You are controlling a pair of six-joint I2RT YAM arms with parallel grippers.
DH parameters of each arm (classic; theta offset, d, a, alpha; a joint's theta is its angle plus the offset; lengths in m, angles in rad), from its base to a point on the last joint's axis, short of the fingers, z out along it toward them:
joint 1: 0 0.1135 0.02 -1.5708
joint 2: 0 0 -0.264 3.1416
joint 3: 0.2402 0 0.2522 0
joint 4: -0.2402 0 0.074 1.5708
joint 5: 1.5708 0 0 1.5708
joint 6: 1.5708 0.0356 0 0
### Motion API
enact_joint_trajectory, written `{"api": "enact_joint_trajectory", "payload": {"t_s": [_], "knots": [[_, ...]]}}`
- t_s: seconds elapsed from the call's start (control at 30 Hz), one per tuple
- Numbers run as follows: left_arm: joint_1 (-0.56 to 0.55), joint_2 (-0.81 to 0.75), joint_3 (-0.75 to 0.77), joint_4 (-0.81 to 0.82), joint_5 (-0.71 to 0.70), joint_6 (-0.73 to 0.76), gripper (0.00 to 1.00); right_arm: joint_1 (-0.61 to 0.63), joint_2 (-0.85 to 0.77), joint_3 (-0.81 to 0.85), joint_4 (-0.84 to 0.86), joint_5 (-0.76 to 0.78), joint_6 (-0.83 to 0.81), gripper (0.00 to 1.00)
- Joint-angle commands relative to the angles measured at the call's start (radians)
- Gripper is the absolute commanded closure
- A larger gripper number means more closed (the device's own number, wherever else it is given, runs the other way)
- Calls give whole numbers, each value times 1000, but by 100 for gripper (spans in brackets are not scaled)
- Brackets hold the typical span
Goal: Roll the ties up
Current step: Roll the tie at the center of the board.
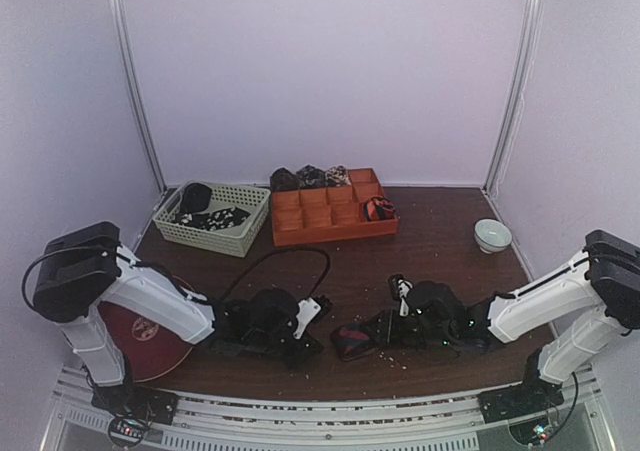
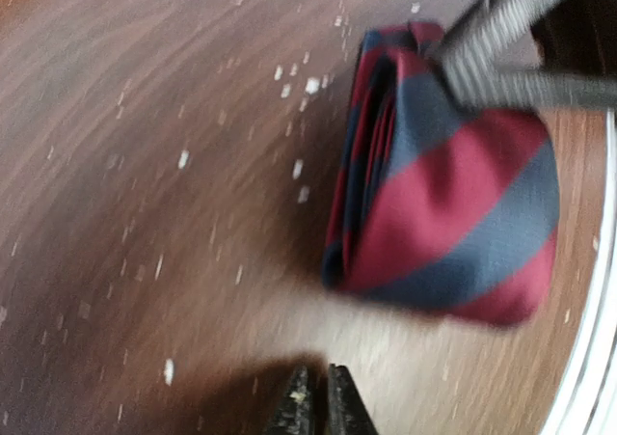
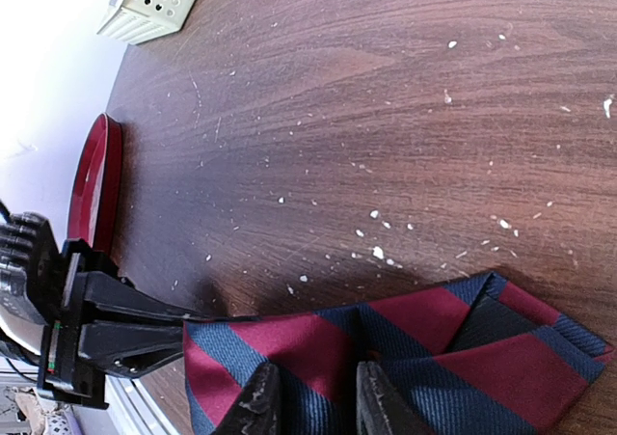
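From above, the tie [image 1: 354, 342] lies long axis nine-to-three. The right gripper [image 3: 310, 401] pinches it. The left gripper [image 2: 310, 408] is closed, empty.

Dark wood worktop [image 1: 440, 221] was dotted with pale flecks [image 3: 378, 253]. Green lattice basket [image 1: 212, 218] sat back left, with the orange compartment tray [image 1: 333, 211] just beside it on the right. Dark ties [image 1: 310, 177] were in the back row of the tray. Small pale bowl [image 1: 492, 235] stood back right. Red disc [image 1: 140, 331] was at the near left edge. Red-and-blue rolled tie [image 1: 352, 341] lay near front centre.
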Motion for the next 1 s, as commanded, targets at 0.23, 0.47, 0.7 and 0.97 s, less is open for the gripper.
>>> {"api": "enact_joint_trajectory", "payload": {"t_s": [0.23, 0.47, 0.7, 0.97], "knots": [[-4, 95, 86, 137, 102, -81, 96, 0, -28, -73, -54, 30, 26, 72], [-4, 82, 105, 173, 161, -81, 96, -1, -33, -70, -72, 51, 19, 73], [-4, 82, 133, 156, 159, -77, 95, -1, -53, -63, -115, 67, -7, 72], [-4, 83, 179, 104, 131, -53, 95, -1, -61, -37, -168, 75, -59, 76]]}}
